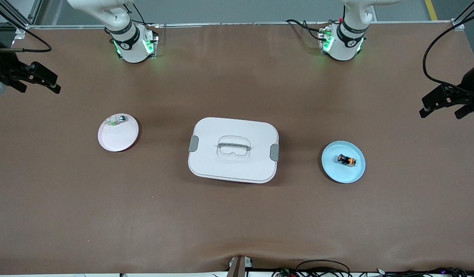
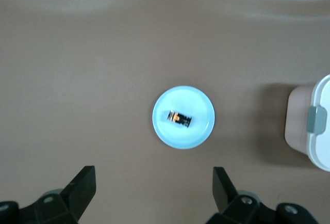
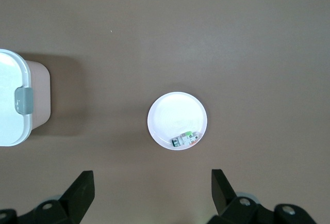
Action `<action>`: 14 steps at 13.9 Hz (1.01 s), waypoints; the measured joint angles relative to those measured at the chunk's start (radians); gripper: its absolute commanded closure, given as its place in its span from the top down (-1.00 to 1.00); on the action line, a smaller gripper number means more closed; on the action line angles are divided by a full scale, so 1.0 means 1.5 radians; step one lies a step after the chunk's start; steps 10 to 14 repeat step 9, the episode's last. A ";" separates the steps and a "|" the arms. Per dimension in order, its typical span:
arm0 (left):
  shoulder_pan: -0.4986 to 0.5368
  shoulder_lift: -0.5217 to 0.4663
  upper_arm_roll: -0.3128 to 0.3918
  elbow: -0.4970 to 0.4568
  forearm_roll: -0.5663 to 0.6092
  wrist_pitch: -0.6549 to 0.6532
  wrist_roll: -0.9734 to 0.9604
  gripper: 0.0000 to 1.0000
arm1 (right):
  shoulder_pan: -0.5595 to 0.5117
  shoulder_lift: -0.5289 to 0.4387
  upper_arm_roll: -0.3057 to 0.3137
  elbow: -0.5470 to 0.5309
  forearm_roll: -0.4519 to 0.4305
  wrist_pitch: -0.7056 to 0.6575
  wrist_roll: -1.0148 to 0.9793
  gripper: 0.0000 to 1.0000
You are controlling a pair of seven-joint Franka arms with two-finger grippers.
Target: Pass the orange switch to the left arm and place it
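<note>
left gripper (image 1: pixel 448 103): right edge of the front view, mid-height, held up in the air over bare table toward the left arm's end; jaws spread wide, nothing in them. arm moving.

right gripper (image 1: pixel 34 80): left edge of the front view, upper part, over bare table toward the right arm's end; jaws likewise spread, empty. arm waiting.

orange switch (image 1: pixel 346 160): lower right of centre in the front view, lying on its side on the blue plate (image 1: pixel 333 169), near the plate's middle. small black block with orange markings. judged light, rigid, hard-shelled; smooth faces may slip, so a pinch across its narrow flat sides, square-on, looks the best hold. short enough that the second arm would have little left to take at the handover.

box (image 1: pixel 233 149): centre of the front view, white, lid on, grey latches at both ends; stands between the two plates, well apart from each. it sits on the straight line of carry.

pink plate (image 1: pixel 113 140): left of centre; holds a clear-whitish piece (image 1: pixel 117 120) with green and grey at its rim.
</note>
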 measured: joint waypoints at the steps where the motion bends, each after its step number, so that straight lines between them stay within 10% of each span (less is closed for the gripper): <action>1: -0.002 -0.001 0.000 0.000 0.000 -0.014 0.000 1.00 | 0.000 0.000 0.000 0.000 0.000 0.000 0.000 1.00; 14: -0.009 -0.001 0.000 0.015 0.012 -0.080 -0.002 1.00 | 0.000 0.000 0.000 0.000 0.000 0.000 0.000 1.00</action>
